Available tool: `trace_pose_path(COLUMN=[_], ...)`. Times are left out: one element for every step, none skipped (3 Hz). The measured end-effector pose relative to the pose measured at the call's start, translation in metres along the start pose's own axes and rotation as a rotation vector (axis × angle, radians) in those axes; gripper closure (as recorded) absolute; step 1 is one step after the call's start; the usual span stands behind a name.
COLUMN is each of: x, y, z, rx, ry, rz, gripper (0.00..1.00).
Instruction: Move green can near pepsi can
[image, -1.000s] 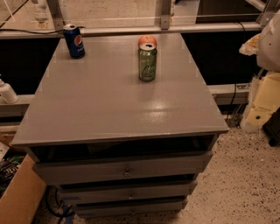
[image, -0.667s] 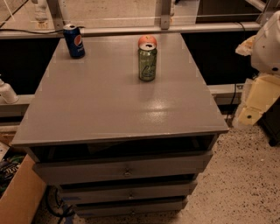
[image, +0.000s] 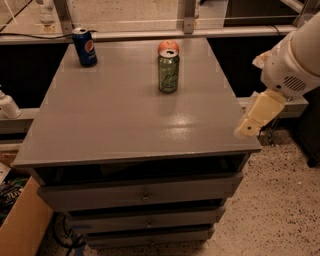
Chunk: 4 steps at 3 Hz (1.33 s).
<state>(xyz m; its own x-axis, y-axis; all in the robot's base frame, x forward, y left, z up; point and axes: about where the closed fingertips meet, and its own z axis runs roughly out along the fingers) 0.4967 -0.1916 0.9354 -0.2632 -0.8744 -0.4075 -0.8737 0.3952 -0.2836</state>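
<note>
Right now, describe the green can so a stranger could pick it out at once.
Start at the grey drawer cabinet, with the end effector beside its right edge. On the top, right of centre toward the far edge, stands the green can. It is pale green, unlike the dark blue pepsi can at the far left corner.

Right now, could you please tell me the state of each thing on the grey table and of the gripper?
Pale green drink can: upright, mid-table toward the back, not gripped.
Dark blue pepsi can: upright, back left corner, well apart from the green can.
Cream gripper: beside the grey table's right edge, away from both cans.
</note>
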Motion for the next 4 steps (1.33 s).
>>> trace_pose_path(x=[-0.014, -0.034, -0.059, -0.09], y=[-0.013, -0.026, -0.038, -0.049], z=[0.034, 0.065, 0.09, 0.109], rx=[0.005, -0.009, -0.032, -0.051], ry=[-0.096, -0.204, -0.326, -0.455], rz=[0.073, 0.142, 0.194, 0.217], gripper=[0.0, 0.0, 0.0, 0.0])
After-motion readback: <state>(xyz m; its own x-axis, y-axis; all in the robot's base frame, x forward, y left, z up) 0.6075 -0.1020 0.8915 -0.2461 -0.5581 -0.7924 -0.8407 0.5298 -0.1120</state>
